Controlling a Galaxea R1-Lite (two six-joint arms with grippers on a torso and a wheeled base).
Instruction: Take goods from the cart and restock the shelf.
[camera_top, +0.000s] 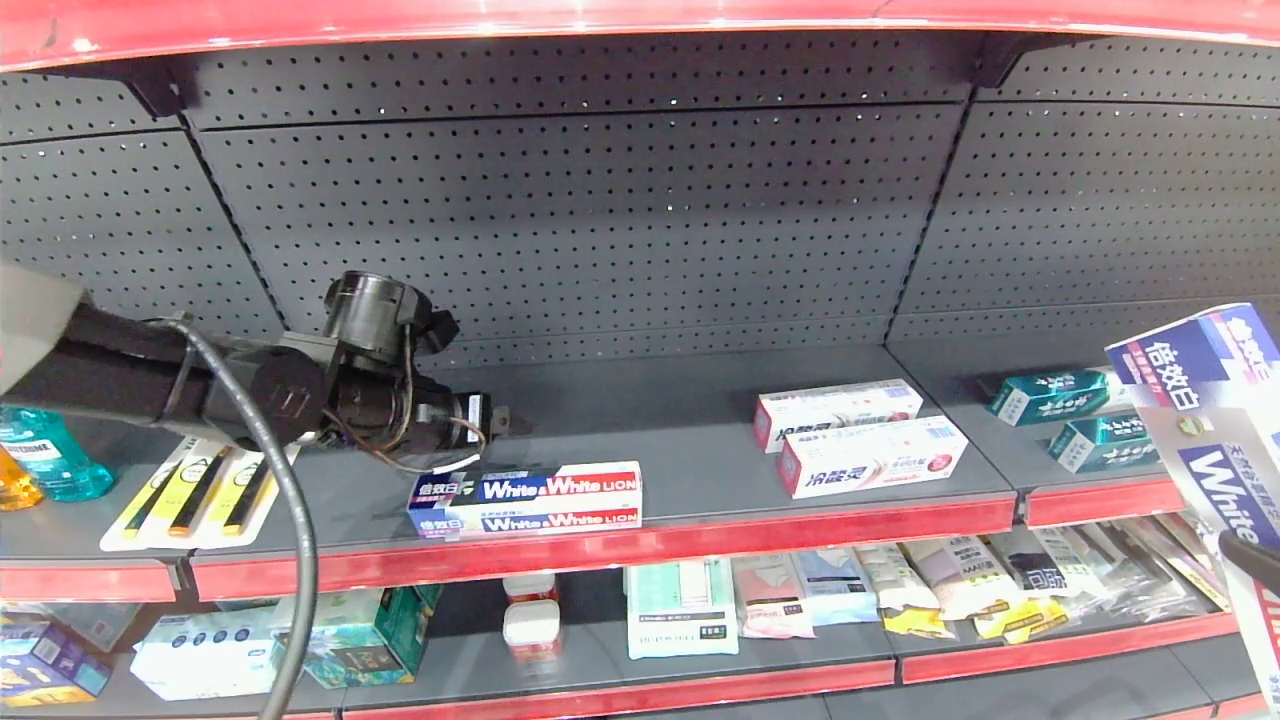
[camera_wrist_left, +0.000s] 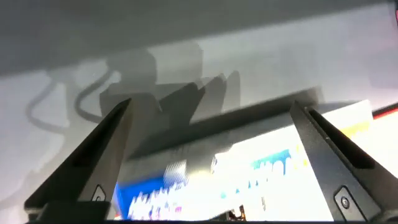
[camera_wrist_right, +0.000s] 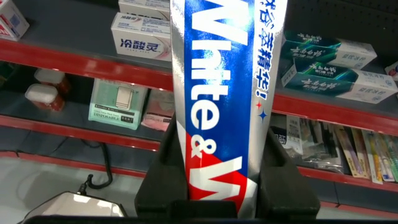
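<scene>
Left gripper (camera_top: 503, 420) low over the shelf (camera_top: 650, 400), fingers (camera_wrist_left: 93, 168) spread wide apart, clamped on nothing. Just in front of them, flat along the shelf's red front lip, a toothpaste box (camera_top: 525, 497). In the right gripper (camera_wrist_right: 221, 134), a second toothpaste box (camera_wrist_right: 224, 74), upright, pinched around its middle between both fingers (camera_wrist_right: 165, 162).
</scene>
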